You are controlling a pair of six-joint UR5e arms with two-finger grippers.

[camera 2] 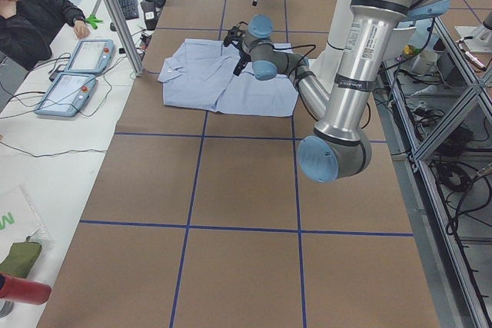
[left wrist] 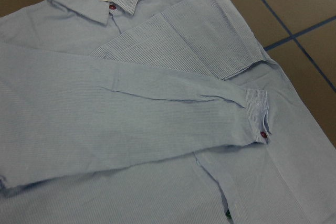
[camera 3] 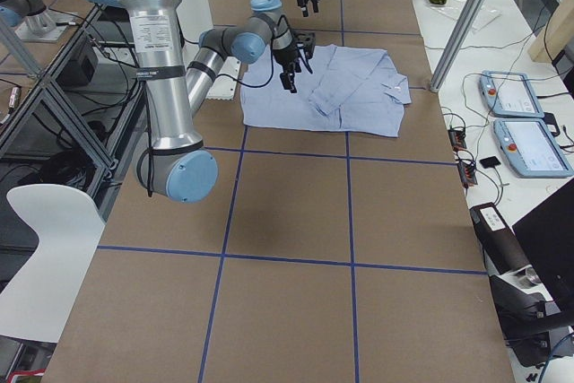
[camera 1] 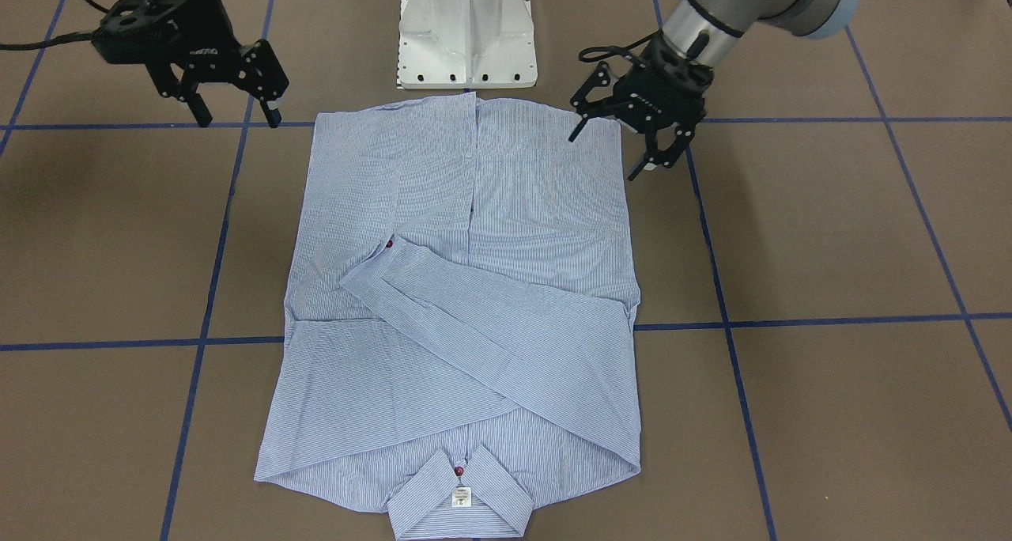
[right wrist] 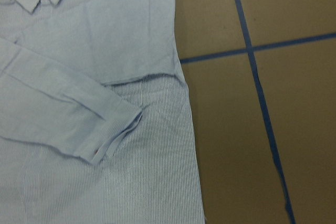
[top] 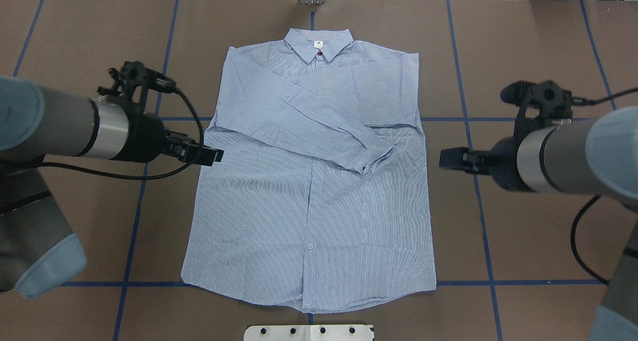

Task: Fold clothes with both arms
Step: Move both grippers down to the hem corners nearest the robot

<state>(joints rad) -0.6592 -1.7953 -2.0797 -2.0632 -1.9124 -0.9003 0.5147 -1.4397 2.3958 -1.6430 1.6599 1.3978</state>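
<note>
The light-blue striped shirt point(camera 1: 474, 327) point(top: 309, 191) lies flat and face up on the brown table, collar point(top: 319, 44) away from the robot. Both sleeves are folded across its chest, and one cuff point(left wrist: 257, 114) point(right wrist: 105, 140) with a dark red button lies on top. My left gripper point(camera 1: 605, 155) point(top: 212, 155) hovers open, holding nothing, at the shirt's side edge about halfway down. My right gripper point(camera 1: 239, 120) point(top: 447, 159) hangs open and empty, a little off the shirt's other side. Neither wrist view shows its fingers.
The white pedestal base point(camera 1: 466, 35) point(top: 309, 332) stands just behind the hem. Blue tape lines point(camera 1: 830, 319) cross the table. A person point(camera 2: 31, 13) sits at a side bench with two control pendants point(camera 2: 77, 74). A white chair point(camera 3: 45, 248) stands beside the table.
</note>
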